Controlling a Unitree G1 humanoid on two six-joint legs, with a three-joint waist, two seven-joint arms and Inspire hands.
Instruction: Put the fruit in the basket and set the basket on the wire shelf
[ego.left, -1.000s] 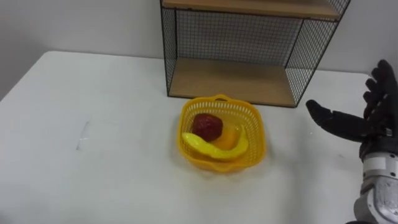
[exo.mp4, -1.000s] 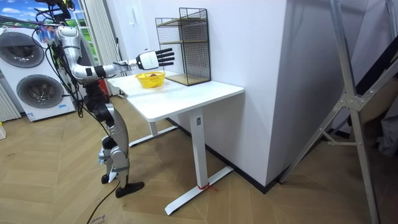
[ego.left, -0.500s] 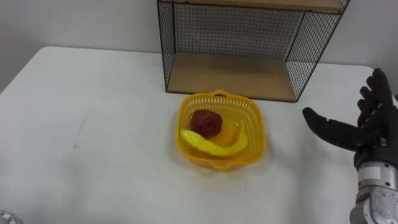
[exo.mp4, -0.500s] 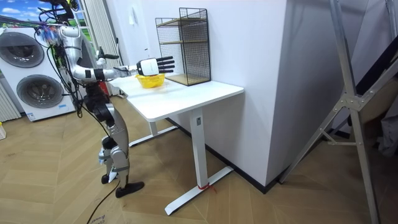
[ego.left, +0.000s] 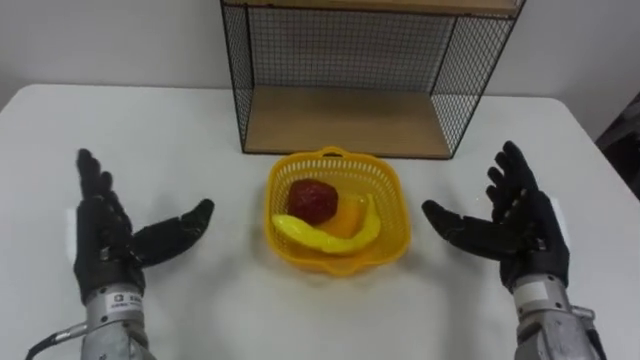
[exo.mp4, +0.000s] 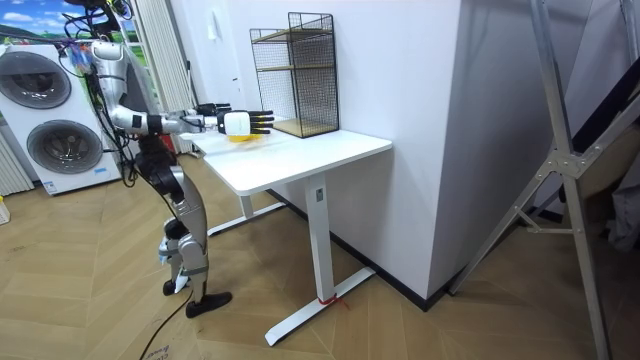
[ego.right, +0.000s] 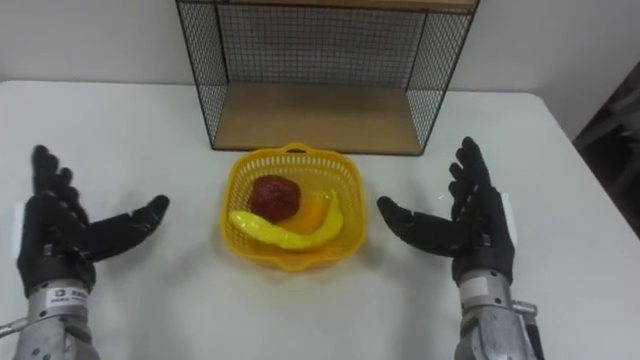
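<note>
- Yellow plastic lattice basket (ego.left: 338, 263) sits on the white worktop (ego.left: 200, 130). It holds a round red fruit (ego.left: 312, 199), an orange fruit (ego.left: 347, 215) and a yellow banana (ego.left: 320, 235).
- The black wire shelf with wooden boards (ego.left: 345, 120) stands just behind the basket.
- The left hand (ego.left: 105, 240) is to the basket's left and the right hand (ego.left: 525, 235) to its right. Both are apart from it, palms inward, fingers spread wide and holding nothing.
- If one hand meets the basket first, it will likely skid or turn on the smooth surface.
- A hard squeeze could buckle the thin lattice walls and tip the basket. The banana lies on top of the other fruit and would probably spill first.
- On the lift toward the shelf behind the basket, the rim or fingers could catch the wire frame.
- The worktop looks smooth and flat around the basket.
- In the room view, the robot stands on the basket's side away from the shelf. White washing machines (exo.mp4: 60, 150) stand well off from the basket at the room view's left, on a wooden floor (exo.mp4: 400, 320).
</note>
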